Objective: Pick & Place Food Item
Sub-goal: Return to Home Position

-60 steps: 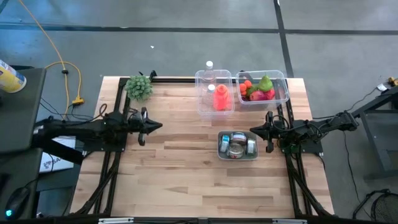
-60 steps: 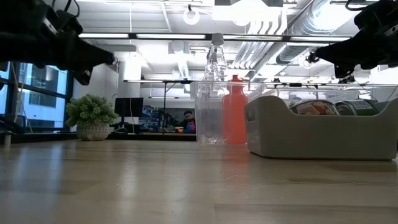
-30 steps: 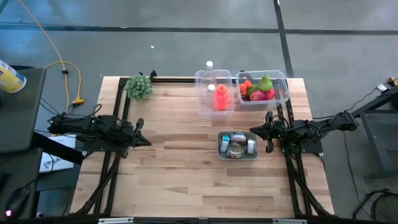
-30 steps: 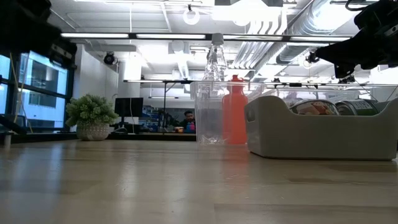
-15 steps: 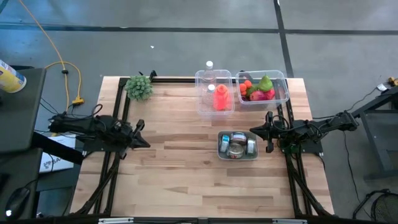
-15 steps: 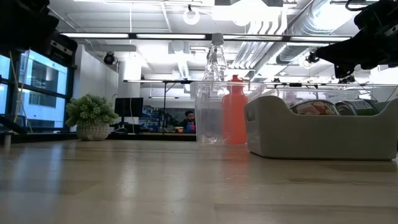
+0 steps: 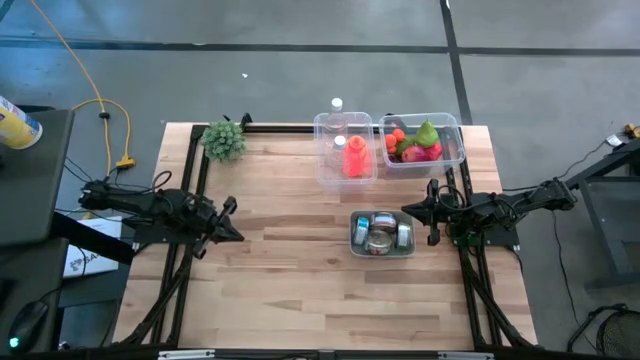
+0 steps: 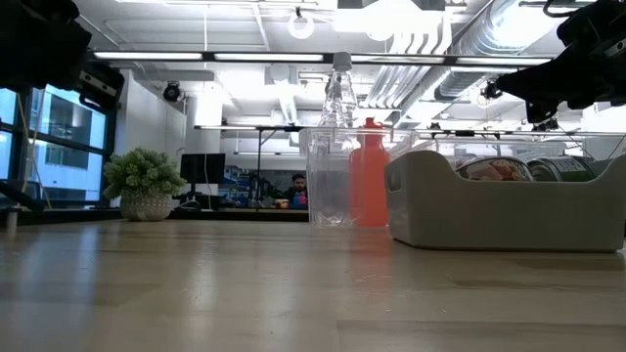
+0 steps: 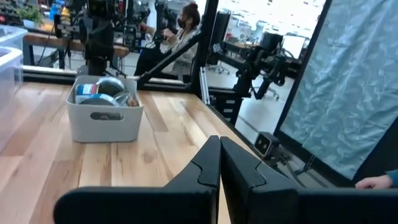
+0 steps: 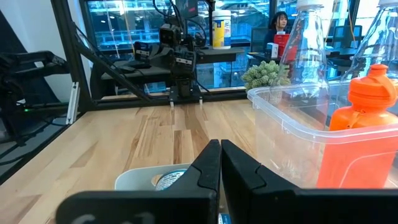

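Left gripper (image 9: pixel 219 146) is hovering above the left side of the surface (image 7: pixel 300 270), near the frame rail. Its fingers (image 9: pixel 208 169) are pressing together, clenched on nothing. The gray bin (image 9: pixel 102 121) is sitting well ahead of these fingers, far across the wood and off to one side of where they are pointing. Cans (image 9: pixel 99 93) are showing above its rim.

Right gripper (image 10: pixel 220 149) is hanging at the right side of the surface. Its fingers (image 10: pixel 208 173) are also clenched tight and empty. The gray bin's rim is lying just under and in front of these fingertips, with one can top (image 10: pixel 171 180) peeking out right below them. Which can is the green tuna one cannot be told.

Left transparent bin (image 10: pixel 292 134) is standing just beside the right fingers and slightly ahead. It is carrying an orange bottle (image 10: pixel 367 134) and two clear bottles (image 10: pixel 308 43). In the high view the right transparent bin (image 7: pixel 458 145) is sitting beside the right gripper, past its far-edge side. It is holding the pear (image 7: pixel 427 134), the tangerines (image 7: pixel 397 137) and some red fruit (image 7: pixel 418 153).

A small green plant (image 7: pixel 224 140) is standing at the far corner, off to the side of the left fingers and well apart from them.

People are sitting in the room beyond both sets of fingers, and a hand (image 9: pixel 376 182) is showing at the edge of the left wrist view.
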